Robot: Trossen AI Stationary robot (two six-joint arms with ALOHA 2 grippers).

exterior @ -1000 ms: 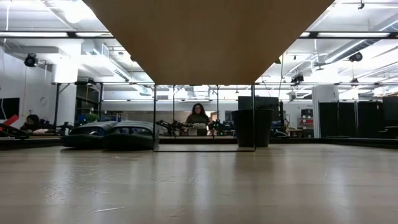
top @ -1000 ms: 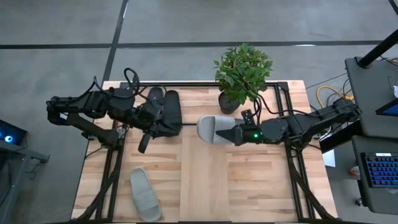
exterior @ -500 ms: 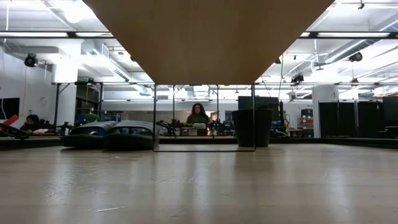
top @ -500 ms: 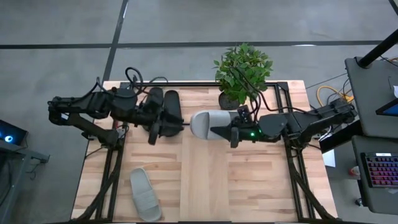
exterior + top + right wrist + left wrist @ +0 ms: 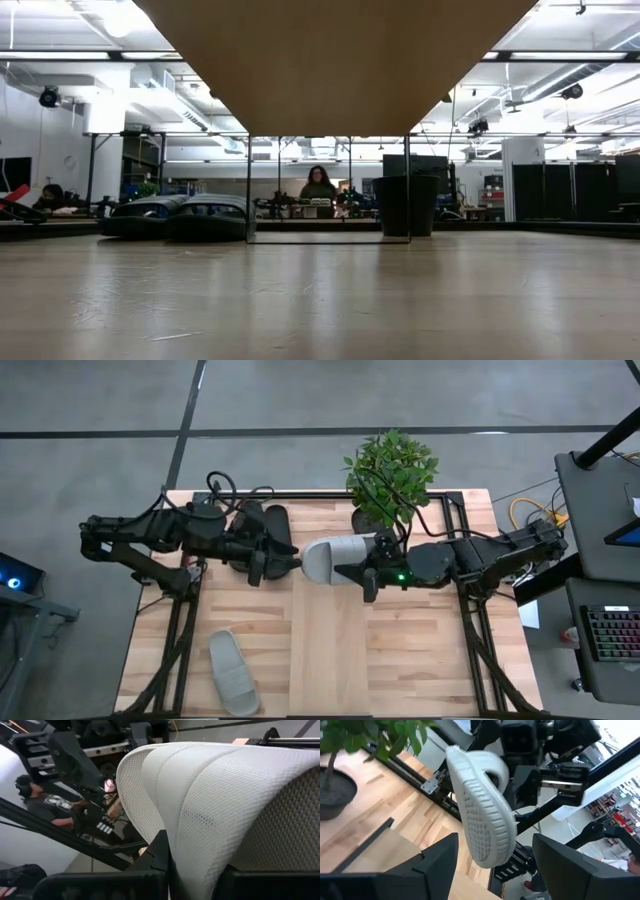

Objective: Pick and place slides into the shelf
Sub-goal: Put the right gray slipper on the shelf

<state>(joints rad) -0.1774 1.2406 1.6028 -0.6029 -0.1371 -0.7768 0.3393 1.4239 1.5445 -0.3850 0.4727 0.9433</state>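
My right gripper [image 5: 365, 572] is shut on a pale grey slide [image 5: 330, 558] held in the air at mid-table, just beyond the far end of the pale wood shelf [image 5: 328, 655]. My left gripper [image 5: 272, 563] is open and points at that slide's free end. In the left wrist view its sole [image 5: 485, 820] shows between my fingers but farther off; I see no touch. Two black slides [image 5: 268, 532] lie side by side, soles down, at the far left [image 5: 175, 218]. A second grey slide [image 5: 232, 685] lies flat near the front left. My right gripper holds the grey slide by its wide strap [image 5: 240, 800], coming level from the table's right. One finger [image 5: 159, 851] reaches under the strap, next to the footbed; the strap hides the other finger. The slide is lifted clear and tipped on edge, its sole [image 5: 487, 835] facing my left arm.
A potted plant [image 5: 370, 520] stands at the far edge, right behind the held slide. Black frame rails [image 5: 180, 645] [image 5: 482, 650] run along both sides of the table. In the low view the shelf [image 5: 330, 60] spans overhead. A person [image 5: 318, 187] sits beyond the table.
My right gripper has carried the grey slide toward the table's left and slightly toward the far edge. My left gripper has swung from pointing at the near edge toward the right, up to the grey slide's end, and has opened. The black slides have stayed where they were.
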